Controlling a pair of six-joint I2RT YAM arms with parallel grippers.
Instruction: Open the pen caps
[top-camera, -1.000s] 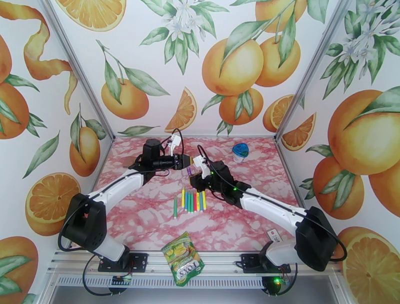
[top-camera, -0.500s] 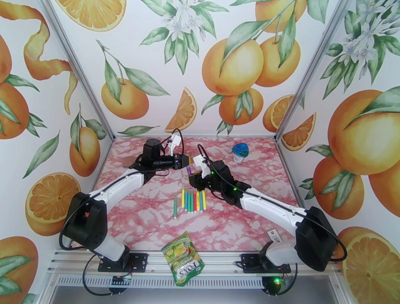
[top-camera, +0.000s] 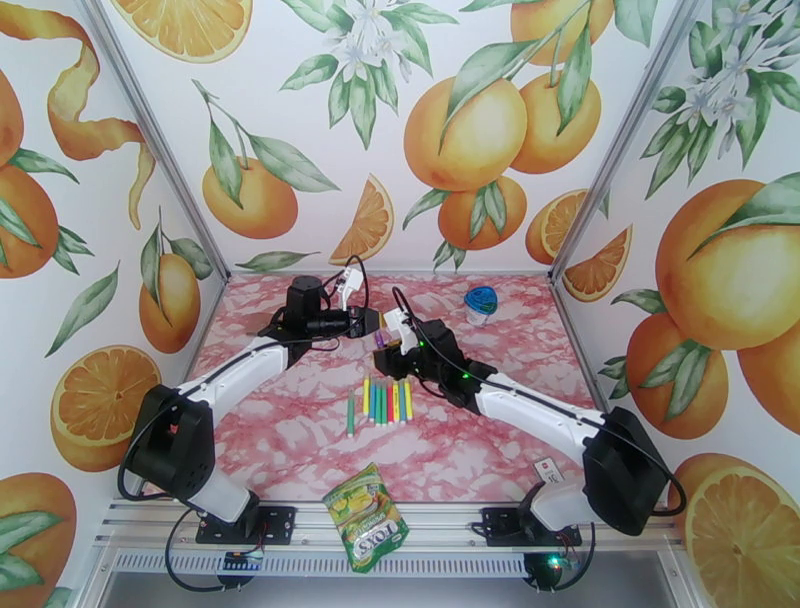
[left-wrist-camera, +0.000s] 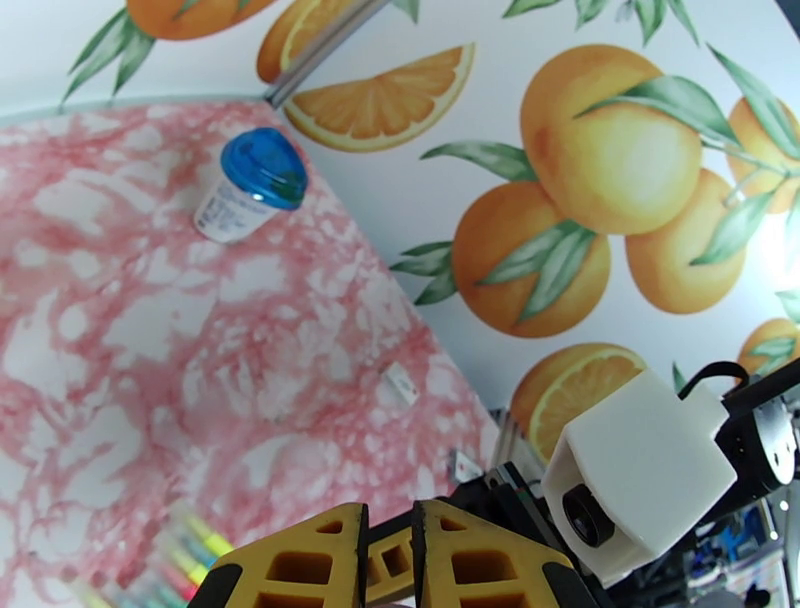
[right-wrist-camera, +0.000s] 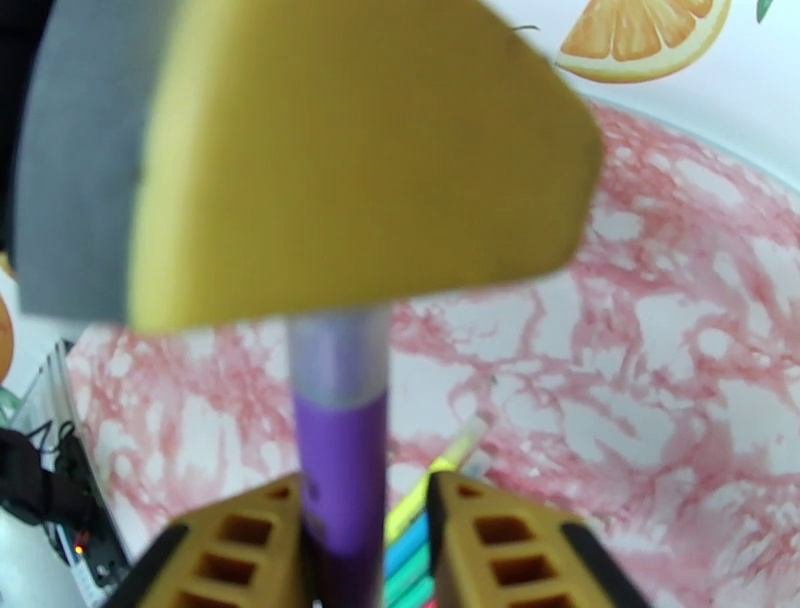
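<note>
We find the purple pen (top-camera: 380, 340) lifted off the pink marbled table (top-camera: 290, 440), just below the middle of the overhead frame, slung between the two claws. The left gripper (top-camera: 368, 322) reaches in from the left and is clenched. In the right wrist view its broad yellow finger (right-wrist-camera: 350, 160) fills the upper half of the frame, and the pen cap (right-wrist-camera: 338, 355), a paler lilac end piece, runs up behind it, so we read the grasp as on that end. The right gripper (right-wrist-camera: 365, 505) sits at the bottom centre of the same view with the purple barrel between its fingers. The barrel touches the finger on the frame's left, while a slit of daylight shows against the finger on the right, so this claw stands loose around the barrel rather than clamped.

Below the claws in the overhead frame, the other pens (top-camera: 385, 402) lie side by side on the table with their caps on, one green pen (top-camera: 350, 414) a little apart to the left. A blue-lidded container (top-camera: 481, 303) stands toward the upper right, and a snack packet (top-camera: 367, 517) lies at the bottom edge.
</note>
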